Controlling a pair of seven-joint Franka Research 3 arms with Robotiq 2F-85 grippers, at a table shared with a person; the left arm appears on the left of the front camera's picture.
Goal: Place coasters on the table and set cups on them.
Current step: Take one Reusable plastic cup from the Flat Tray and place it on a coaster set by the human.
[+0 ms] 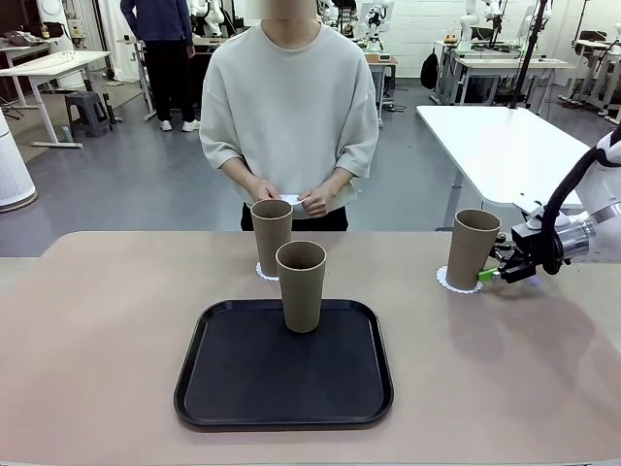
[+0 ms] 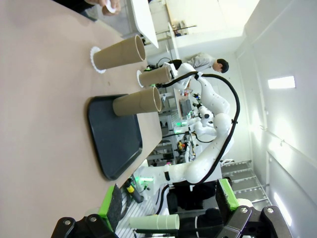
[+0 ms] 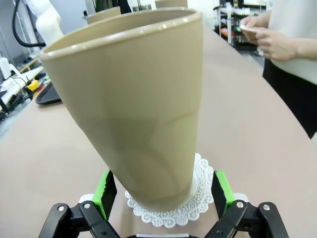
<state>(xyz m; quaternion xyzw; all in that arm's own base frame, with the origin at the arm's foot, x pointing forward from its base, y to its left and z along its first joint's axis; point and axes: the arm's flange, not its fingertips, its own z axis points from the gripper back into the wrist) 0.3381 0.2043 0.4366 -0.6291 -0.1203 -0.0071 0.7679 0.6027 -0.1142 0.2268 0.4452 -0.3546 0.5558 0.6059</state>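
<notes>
Far coaster (image 1: 263, 273) mostly under cup (image 1: 271, 233), R arm (image 1: 587, 233) cut at edge, held white item (image 1: 290, 199) too small to ID

front cup (image 1: 301, 286) on tray (image 1: 243, 388) | far cup (image 1: 271, 236) behind, apparently on coaster (image 1: 262, 273) | right cup (image 1: 473, 249) on right coaster (image 1: 444, 282)

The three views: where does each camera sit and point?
Front view: fixed between the arms, facing the person across the table; right fingers at picture right.
Left wrist view: on that wrist, rolled sideways, over tray and cups; left fingers open below.
Right wrist view: on that wrist, close on one cup on its coaster; right fingers flank it, open.
Shared: front and right wrist views show that cup.
</notes>
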